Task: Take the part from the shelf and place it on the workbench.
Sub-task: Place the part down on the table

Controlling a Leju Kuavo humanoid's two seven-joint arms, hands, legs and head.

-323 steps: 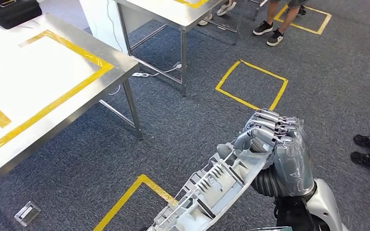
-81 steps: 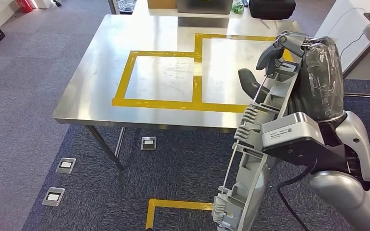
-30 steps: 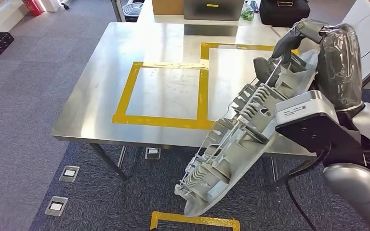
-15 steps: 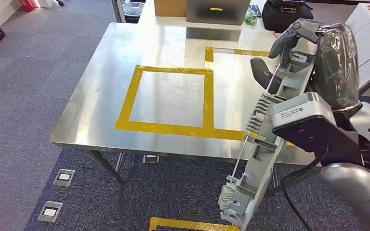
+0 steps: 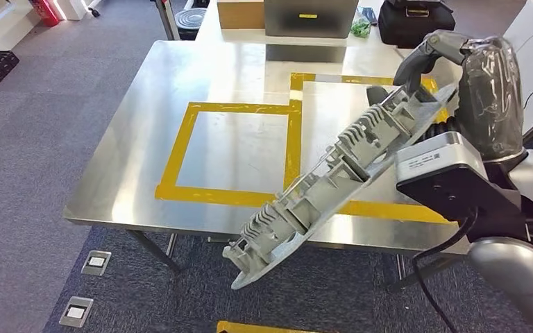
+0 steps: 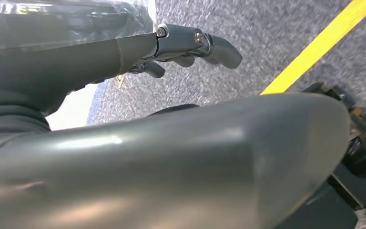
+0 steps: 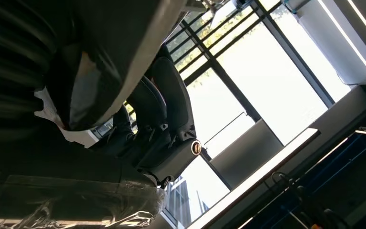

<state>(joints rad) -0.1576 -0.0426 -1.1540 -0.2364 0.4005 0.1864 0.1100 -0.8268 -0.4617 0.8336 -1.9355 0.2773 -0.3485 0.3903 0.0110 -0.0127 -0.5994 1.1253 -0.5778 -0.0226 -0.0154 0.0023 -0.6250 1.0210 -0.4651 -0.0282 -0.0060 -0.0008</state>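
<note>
In the head view, the right hand (image 5: 451, 66) is gripping the upper end of the part (image 5: 333, 177), a long grey ribbed plastic moulding, with its fingers curled over the top edge. The part is slanting down from the hand towards the robot, its upper end hanging over the right-hand yellow-taped square of the workbench (image 5: 146, 132) and its lower end jutting out past the near edge, above the grey carpet (image 5: 28, 139). Whether any of it is touching the steel top, I cannot tell. A black bag (image 5: 416, 21) and a box (image 5: 239, 12) are sitting at the far end of the workbench. In the left wrist view, the left hand (image 6: 181, 47) is hanging over carpet beside a strip of yellow tape (image 6: 324, 43), its fingers loosely extended and holding nothing. In the right wrist view, the right hand's dark fingers (image 7: 169, 143) are showing against bright windows (image 7: 262, 90), curled in, with a pale sliver of the part beside them.
</note>
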